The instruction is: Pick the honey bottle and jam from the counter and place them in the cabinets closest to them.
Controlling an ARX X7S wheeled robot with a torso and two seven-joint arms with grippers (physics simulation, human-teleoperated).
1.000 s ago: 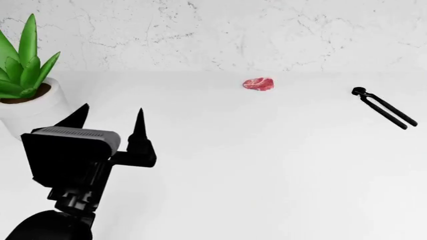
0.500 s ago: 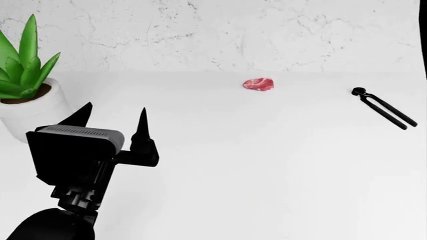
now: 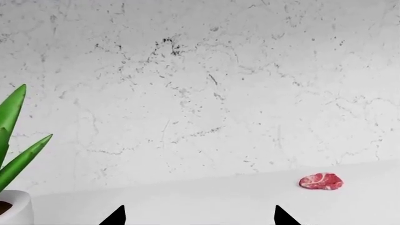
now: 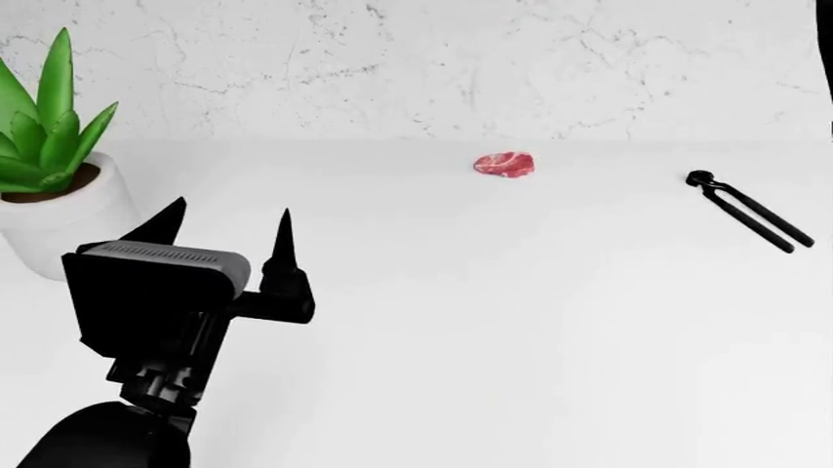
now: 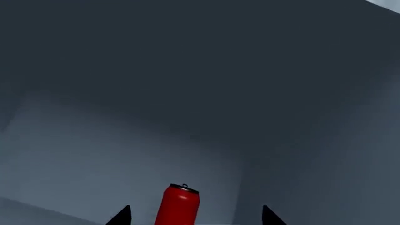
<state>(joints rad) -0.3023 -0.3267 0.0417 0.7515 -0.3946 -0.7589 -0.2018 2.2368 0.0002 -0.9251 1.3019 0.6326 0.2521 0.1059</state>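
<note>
The honey bottle and the jam are out of view in every frame. In the head view my left gripper (image 4: 228,219) hovers open and empty over the white counter (image 4: 521,312), beside the potted plant. Its wrist view shows the same open gripper (image 3: 198,216) facing the marble back wall, with nothing between the tips. My right gripper (image 5: 195,216) does not show in the head view. In its own wrist view it is open and points into a dark cabinet interior, where a red can (image 5: 180,204) stands beyond the tips.
A green plant in a white pot (image 4: 53,166) stands at the counter's left, right by my left gripper. A slab of raw meat (image 4: 504,164) lies near the back wall. Black tongs (image 4: 748,210) lie at the right. A dark strip (image 4: 829,58) shows at the upper right edge.
My left gripper has drifted slightly to the right and forward over the counter. A thin dark strip has come in at the head view's upper right edge.
</note>
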